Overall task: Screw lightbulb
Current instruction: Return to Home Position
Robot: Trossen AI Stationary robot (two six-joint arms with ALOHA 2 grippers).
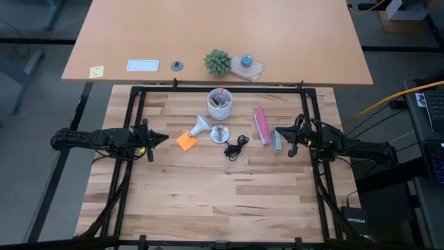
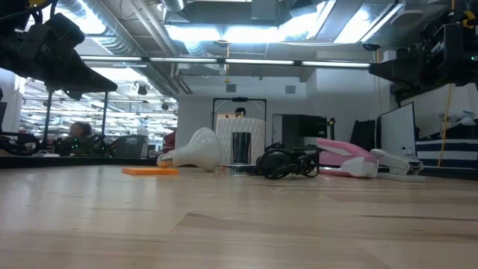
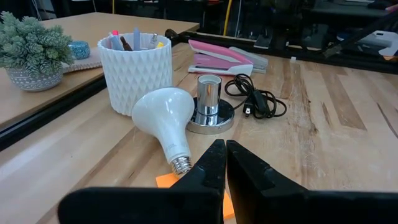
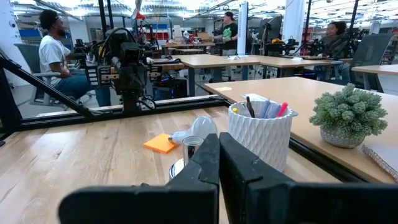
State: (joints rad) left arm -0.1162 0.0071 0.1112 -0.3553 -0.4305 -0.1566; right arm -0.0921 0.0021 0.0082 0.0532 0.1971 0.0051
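High view
- table [image 1: 208, 201]: pale wood planks, with a dark frame around it.
- lightbulb [image 1: 200, 126]: lies on its side near the table's middle. The narrow base points at the orange note [image 1: 186, 141]; the wide end is just beside the fitting [image 1: 220, 133].
- fitting: round and silvery, standing free with no bulb in it. Its black cord [image 1: 237, 147] is coiled beside it.
- cup of pens [image 1: 220, 104]: just behind the lightbulb and the fitting.
- pink stapler [image 1: 262, 125] and grey stapler [image 1: 277, 139]: side by side, right of the cord.
- left arm [image 1: 104, 139]: at the table's left edge; left jaws point inward, well apart from the lightbulb.
- right arm [image 1: 347, 147]: at the right edge; right jaws are near the grey stapler.
- plant [image 1: 218, 62]: on the far table.

Low view
- lightbulb [image 2: 196, 148]: on the table, wide end raised toward the cup of pens, base down by the orange note.
- both arms: dark shapes high in the upper corners, clear of the table.

Left wrist view
- left jaws: together, nothing between them.
- lightbulb [image 3: 165, 121]: ahead of the fingers [image 3: 208, 168], with its threaded base nearest them. It leans by the fitting without being screwed in.

Right wrist view
- right jaws: together, empty.
- lightbulb [image 4: 200, 127]: partly hidden behind the fitting, beside the cup of pens.
- room: people are seated at tables beyond.
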